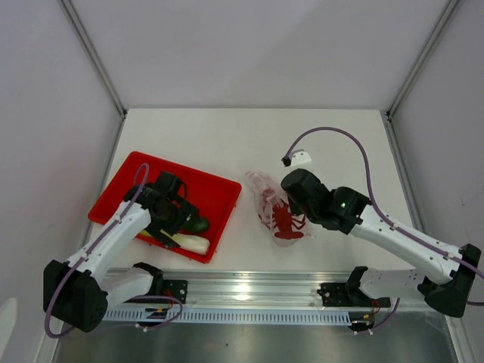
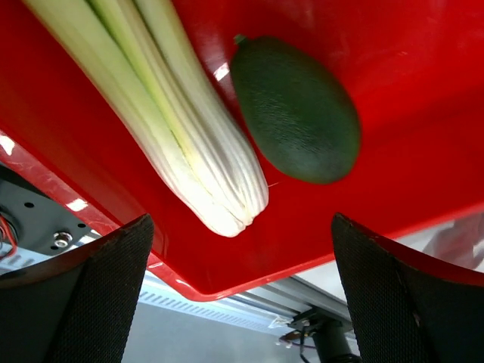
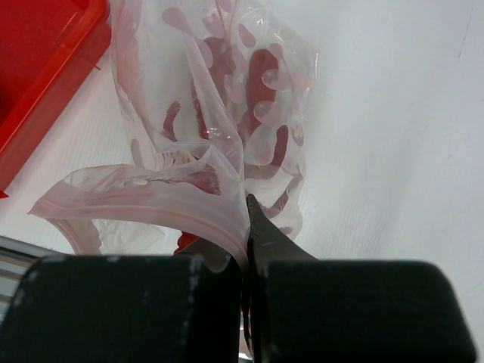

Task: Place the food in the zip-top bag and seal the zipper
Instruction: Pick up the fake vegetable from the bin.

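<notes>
A white-and-green leek (image 2: 189, 136) and a dark-green oval fruit (image 2: 299, 110) lie side by side in the red tray (image 2: 423, 113). My left gripper (image 2: 240, 227) hangs open just above them, at the tray's near corner, with nothing between its fingers. From above, the left gripper (image 1: 178, 215) sits over the fruit (image 1: 198, 224) and leek (image 1: 189, 242). The clear zip-top bag (image 3: 227, 91) lies right of the tray with a red lobster (image 1: 286, 221) printed on it. My right gripper (image 3: 248, 208) is shut on the bag's mouth edge at the pink zipper (image 3: 151, 208), which gapes open to its left.
The red tray (image 1: 204, 185) stands at the left, its corner close to the bag (image 1: 268, 200). An aluminium rail (image 1: 249, 291) runs along the table's near edge. A white cable plug (image 1: 300, 159) hangs above the right gripper (image 1: 287, 200). Enclosure walls border the table.
</notes>
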### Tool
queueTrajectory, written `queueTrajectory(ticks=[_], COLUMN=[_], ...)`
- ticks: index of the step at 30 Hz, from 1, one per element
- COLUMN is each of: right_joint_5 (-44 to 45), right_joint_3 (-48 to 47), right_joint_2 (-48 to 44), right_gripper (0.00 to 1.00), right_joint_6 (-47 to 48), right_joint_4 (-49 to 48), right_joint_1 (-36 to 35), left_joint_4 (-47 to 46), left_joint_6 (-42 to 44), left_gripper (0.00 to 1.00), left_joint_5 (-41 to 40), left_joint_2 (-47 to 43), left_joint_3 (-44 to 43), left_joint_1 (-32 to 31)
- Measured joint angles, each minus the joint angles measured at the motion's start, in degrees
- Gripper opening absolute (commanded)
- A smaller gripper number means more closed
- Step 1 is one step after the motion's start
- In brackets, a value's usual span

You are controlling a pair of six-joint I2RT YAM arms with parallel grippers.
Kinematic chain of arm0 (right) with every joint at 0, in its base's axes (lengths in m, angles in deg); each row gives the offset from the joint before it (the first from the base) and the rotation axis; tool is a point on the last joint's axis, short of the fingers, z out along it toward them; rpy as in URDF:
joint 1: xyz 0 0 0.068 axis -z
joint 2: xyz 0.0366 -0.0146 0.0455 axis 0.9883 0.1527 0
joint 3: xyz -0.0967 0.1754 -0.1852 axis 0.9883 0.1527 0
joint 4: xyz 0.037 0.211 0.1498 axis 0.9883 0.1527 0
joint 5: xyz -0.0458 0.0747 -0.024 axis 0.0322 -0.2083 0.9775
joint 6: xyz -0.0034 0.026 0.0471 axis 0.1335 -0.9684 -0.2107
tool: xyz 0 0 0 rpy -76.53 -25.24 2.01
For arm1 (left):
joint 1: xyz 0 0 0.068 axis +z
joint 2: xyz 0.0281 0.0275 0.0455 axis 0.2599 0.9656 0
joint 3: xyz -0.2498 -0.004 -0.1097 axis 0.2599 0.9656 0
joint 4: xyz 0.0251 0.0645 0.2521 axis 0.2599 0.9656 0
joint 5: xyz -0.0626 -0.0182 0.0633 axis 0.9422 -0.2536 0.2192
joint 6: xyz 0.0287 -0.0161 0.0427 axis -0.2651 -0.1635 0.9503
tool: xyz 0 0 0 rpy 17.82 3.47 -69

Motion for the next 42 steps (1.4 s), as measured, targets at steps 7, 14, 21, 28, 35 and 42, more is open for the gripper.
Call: queueTrajectory(ticks=[7,14,21,28,35,42], right_joint_5=[0.46,0.55,0.48,0.44,0.22,0.17], right_joint_3=[0.00,0.00,0.00,0.07,0.50,0.79], right_joint_2=[-0.35,-2.21,-2.27,-2.60,-3.06,-3.61], right_gripper=[0.00,0.00,0.00,0.00,0.00,0.00], right_joint_6=[0.33,0.59,0.66,1.14,1.75,1.97], right_joint_4=[0.33,0.37,-0.04,-0.24,-0.92,-1.36], right_joint_1=[0.11,0.70,0.96,1.75,2.45,2.64], left_joint_4=[1.40,3.67,3.39,1.77,0.39,0.04], left_joint_6=[-6.25,-8.87,-9.11,-10.19,-10.47,-10.43], left_gripper=[0.89,0.88,0.82,0.62,0.50,0.51], left_joint_5=[-0.74,-1.64,-1.20,-1.36,-1.92,-2.08], left_joint_2=[-0.39,-0.26,7.61,8.11,9.22,10.91], left_joint_3=[0.96,0.94,1.14,3.28,4.37,5.20], left_joint_1=[0.44,2.25,2.34,2.36,2.43,2.43])
